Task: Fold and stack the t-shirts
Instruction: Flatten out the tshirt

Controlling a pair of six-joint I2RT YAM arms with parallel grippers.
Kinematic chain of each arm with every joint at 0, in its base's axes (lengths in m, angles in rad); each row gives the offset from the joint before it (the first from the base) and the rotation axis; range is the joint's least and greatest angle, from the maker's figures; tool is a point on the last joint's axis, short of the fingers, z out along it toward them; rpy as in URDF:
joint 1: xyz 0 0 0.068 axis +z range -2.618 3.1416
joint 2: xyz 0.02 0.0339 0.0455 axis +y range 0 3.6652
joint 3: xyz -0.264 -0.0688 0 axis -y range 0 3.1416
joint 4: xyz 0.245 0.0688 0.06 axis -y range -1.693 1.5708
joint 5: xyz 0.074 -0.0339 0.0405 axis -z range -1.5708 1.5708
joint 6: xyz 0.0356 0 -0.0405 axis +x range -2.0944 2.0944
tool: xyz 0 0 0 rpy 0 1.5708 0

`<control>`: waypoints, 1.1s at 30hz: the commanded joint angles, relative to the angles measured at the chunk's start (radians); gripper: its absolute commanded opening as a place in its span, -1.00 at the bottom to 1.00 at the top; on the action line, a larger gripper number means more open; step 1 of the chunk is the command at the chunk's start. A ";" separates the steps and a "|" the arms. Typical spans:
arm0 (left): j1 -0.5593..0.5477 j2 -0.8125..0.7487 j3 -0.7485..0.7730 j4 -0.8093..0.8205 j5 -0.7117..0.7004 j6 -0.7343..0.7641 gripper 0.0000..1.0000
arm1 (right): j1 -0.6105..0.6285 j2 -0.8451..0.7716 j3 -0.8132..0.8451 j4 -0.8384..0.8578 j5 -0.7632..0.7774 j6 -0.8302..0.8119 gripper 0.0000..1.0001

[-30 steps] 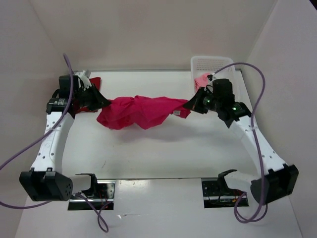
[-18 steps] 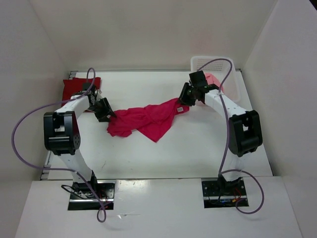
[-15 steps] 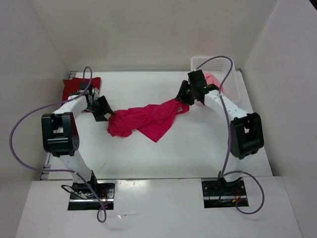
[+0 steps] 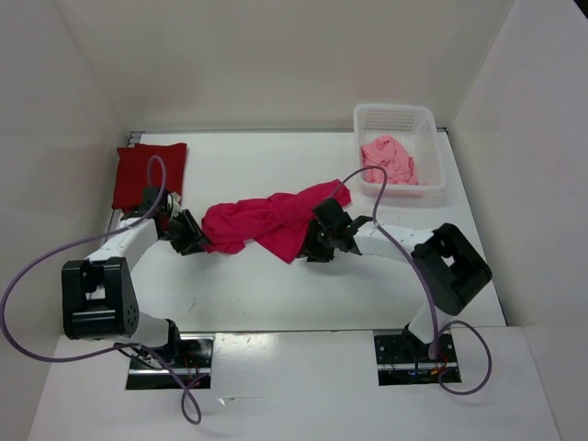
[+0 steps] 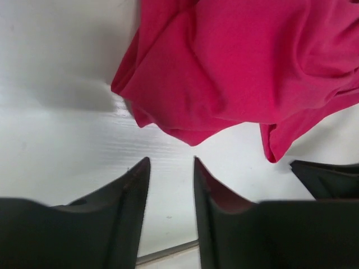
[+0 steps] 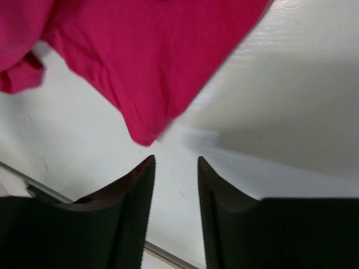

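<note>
Magenta shirt (image 4: 266,223) stretches sideways between left end effector (image 4: 191,236) and right end effector (image 4: 320,241), both slightly parted, empty, cloth just ahead of each.

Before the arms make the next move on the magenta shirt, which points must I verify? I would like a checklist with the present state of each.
1. Left gripper empty, fingers apart: ok.
2. Right gripper empty, fingers apart: ok.
3. Magenta shirt spread flat for folding: not ok, it lies bunched and wrinkled between the grippers.
4. Dark red shirt folded at the far left: ok.
5. Pale pink shirt out of the basket: not ok, it lies inside.
6. Which edge of the magenta shirt is sleeve or hem: cannot tell.
</note>
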 commanded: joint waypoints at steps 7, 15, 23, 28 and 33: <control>-0.001 0.140 0.010 0.132 0.097 -0.070 0.06 | 0.010 0.129 -0.009 0.212 -0.027 0.131 0.02; -0.001 0.260 0.039 0.201 0.130 -0.116 -0.44 | 0.010 0.188 0.044 0.206 -0.001 0.164 -0.79; -0.001 0.118 0.182 0.056 0.186 -0.088 -0.93 | -0.024 -0.143 0.119 -0.033 0.151 0.049 -0.99; 0.036 0.056 0.324 -0.096 0.228 -0.026 -0.99 | -0.125 -0.448 0.153 -0.275 0.127 -0.017 -0.99; 0.140 0.080 0.689 -0.309 0.185 0.080 -0.99 | -0.228 -0.683 0.213 -0.475 0.046 -0.031 -0.99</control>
